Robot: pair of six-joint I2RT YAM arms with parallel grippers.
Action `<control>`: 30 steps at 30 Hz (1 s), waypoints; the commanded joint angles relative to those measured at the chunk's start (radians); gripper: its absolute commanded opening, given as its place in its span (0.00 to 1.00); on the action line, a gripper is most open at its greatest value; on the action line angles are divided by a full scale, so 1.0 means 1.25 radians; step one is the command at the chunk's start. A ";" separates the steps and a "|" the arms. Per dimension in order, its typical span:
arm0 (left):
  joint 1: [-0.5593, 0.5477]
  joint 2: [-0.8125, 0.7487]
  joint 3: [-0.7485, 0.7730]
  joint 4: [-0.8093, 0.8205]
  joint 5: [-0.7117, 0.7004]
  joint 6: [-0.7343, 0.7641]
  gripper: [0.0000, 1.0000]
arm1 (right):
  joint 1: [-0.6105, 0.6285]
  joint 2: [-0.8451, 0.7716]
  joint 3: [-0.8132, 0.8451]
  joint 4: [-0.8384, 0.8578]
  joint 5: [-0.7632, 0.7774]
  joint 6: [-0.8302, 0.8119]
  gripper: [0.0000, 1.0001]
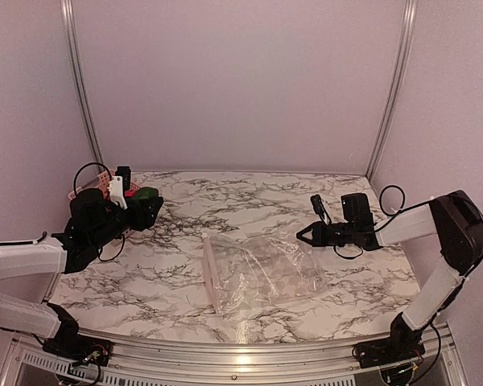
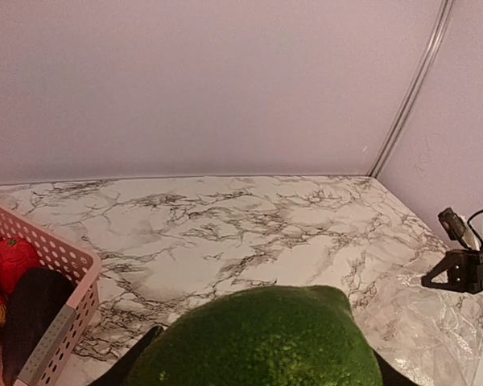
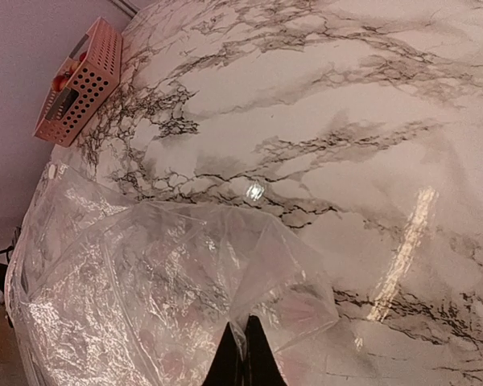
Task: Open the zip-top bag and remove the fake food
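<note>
L hand (image 1: 148,198) grips green fruit (image 2: 258,339); R hand (image 3: 245,350) pinches bag (image 3: 145,297).

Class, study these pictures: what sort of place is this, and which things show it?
Probably a robotics lab test cell, not a kitchen: two robot arms bolted at a marble-patterned table, plain walls with metal rails closing it in, and toy food in a pink basket.

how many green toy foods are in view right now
1: a green toy fruit held in the left fingers, near the pink basket. Others may be hidden inside the basket.
</note>
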 commanded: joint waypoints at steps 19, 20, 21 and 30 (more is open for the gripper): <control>0.433 0.358 0.411 -0.288 0.055 -0.200 0.65 | -0.005 -0.008 0.008 -0.006 -0.030 -0.019 0.00; 0.437 0.387 0.444 -0.307 0.050 -0.192 0.66 | -0.006 -0.007 0.010 -0.006 -0.032 -0.019 0.00; 0.441 0.411 0.472 -0.324 0.042 -0.187 0.66 | -0.006 -0.005 0.011 -0.007 -0.033 -0.019 0.00; 0.485 0.588 0.658 -0.423 -0.033 -0.153 0.75 | -0.005 -0.007 0.014 -0.009 -0.041 -0.018 0.00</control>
